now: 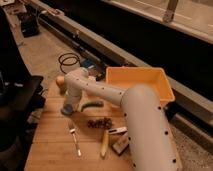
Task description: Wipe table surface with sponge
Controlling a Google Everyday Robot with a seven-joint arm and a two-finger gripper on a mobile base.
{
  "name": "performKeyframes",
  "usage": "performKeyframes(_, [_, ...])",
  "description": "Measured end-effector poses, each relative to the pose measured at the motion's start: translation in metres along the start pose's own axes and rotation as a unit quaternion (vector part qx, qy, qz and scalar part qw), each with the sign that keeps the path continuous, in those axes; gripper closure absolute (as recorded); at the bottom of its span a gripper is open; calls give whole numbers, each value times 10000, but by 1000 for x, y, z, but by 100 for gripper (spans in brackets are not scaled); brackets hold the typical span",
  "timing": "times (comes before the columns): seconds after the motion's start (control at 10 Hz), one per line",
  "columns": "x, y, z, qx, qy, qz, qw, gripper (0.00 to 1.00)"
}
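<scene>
The table surface [55,150] is a light wooden plank top filling the lower left. My white arm reaches from the lower right across to the table's left side. My gripper [67,106] points straight down there, shut; the small blue part is the end cap of my wrist. The wrist hides the fingers, and no sponge shows.
A yellow tub [150,80] stands at the back right. A green vegetable [93,105], a dark cluster of grapes [100,122], a fork [75,137], a banana [104,144] and a tan dark-edged block [120,146] lie near the arm. An orange [60,80] sits at the back left.
</scene>
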Motion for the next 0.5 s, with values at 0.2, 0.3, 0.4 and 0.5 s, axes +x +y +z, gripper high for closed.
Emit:
performKeyframes(0.2, [-7,-26,3,99,-1,-247,9996,100])
performKeyframes(0.3, [-13,-34,4,125,-28,-358,9993,100])
performKeyframes(0.4, [-19,-36,6,127,-68,-418,9990,100])
performKeyframes(0.5, [-33,-33,7,118,-132,-456,9988,100])
